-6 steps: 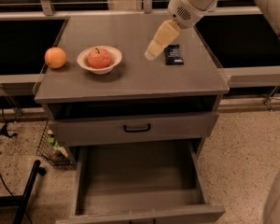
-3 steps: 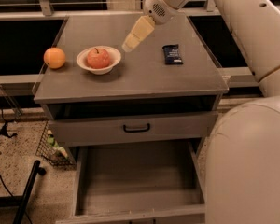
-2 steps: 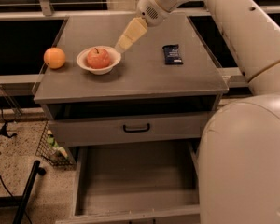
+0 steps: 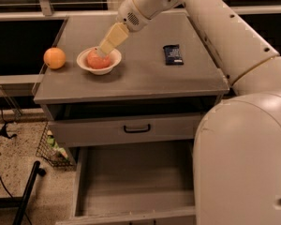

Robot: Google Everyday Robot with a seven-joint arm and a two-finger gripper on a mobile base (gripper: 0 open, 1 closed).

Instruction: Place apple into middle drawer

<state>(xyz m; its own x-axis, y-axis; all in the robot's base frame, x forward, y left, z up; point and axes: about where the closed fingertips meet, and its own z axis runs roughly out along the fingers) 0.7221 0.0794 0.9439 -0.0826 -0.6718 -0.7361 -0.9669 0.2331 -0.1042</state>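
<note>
The apple [image 4: 96, 61], red with pale patches, lies in a white bowl [image 4: 84, 63] on the left part of the cabinet top. My gripper [image 4: 104, 49] reaches down from the upper right, and its cream tip is at the apple's top right side, over the bowl. The middle drawer [image 4: 131, 182] is pulled out at the bottom of the view, with a bare grey floor. My own arm hides its right part.
An orange fruit [image 4: 54, 58] sits left of the bowl near the cabinet's left edge. A dark snack packet [image 4: 173, 54] lies on the right of the top. A shut drawer with a black handle [image 4: 136, 128] is above the open one. A wire basket [image 4: 49, 149] and a black pole [image 4: 28, 191] stand on the floor at left.
My gripper has moved left and down across the cabinet top, from beside the dark packet to the apple in the bowl. The apple, orange and packet have not moved.
</note>
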